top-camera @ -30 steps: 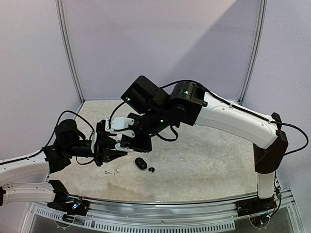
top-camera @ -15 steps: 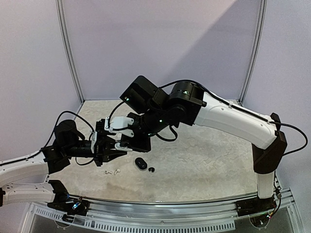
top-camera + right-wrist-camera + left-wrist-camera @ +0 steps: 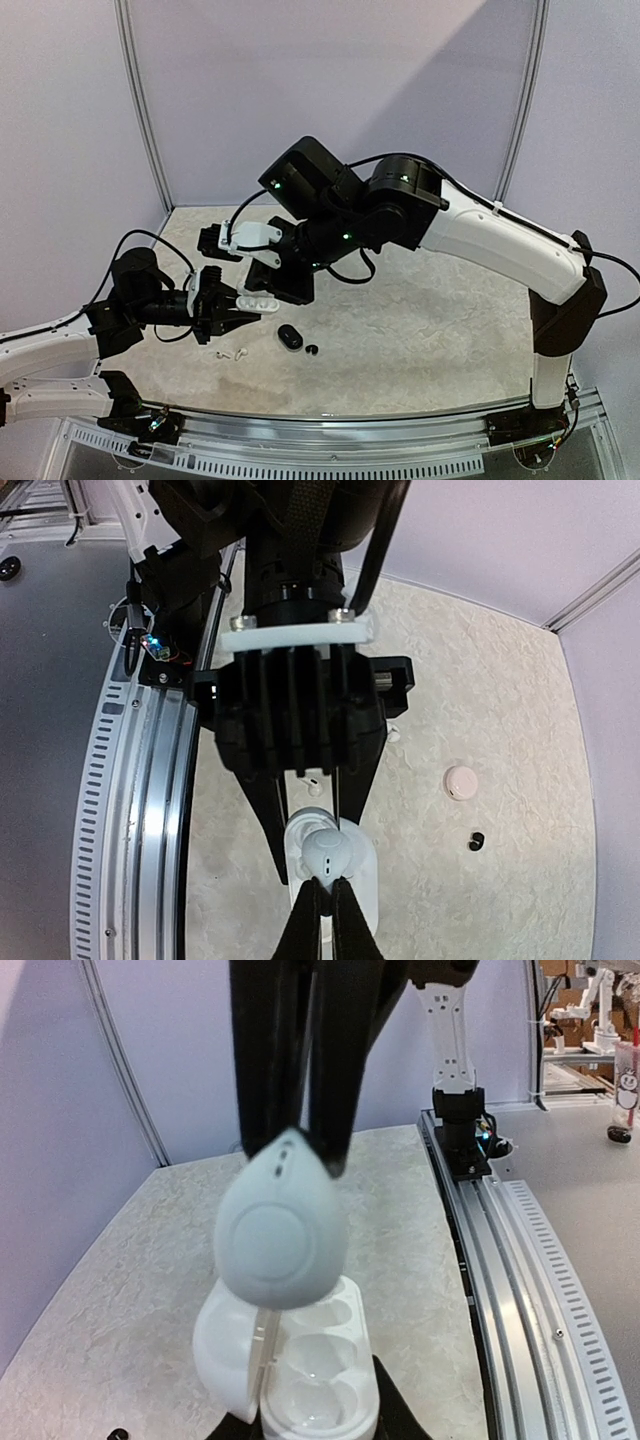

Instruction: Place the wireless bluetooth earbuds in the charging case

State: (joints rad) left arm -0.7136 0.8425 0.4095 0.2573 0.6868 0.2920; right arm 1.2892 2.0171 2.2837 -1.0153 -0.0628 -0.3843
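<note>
Right gripper (image 3: 293, 1145) has risen off the left gripper (image 3: 238, 308) since 0.5 s ago: the 2 were bunched together, now there's a gap in the top view. It is clenched on 1 white earbud (image 3: 280, 1250), which hangs just above the charging case (image 3: 322, 1365). The case is open, with the left gripper clamped on its sides. The wells that show look empty, so the bud isn't seated; probably a re-aim. 1 black bud (image 3: 312, 350) lies on the table (image 3: 420, 320).

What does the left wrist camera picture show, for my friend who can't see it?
A white earbud, pinched by the black right gripper, hangs over an open white charging case that the left gripper holds. The case's wells look empty.
</note>
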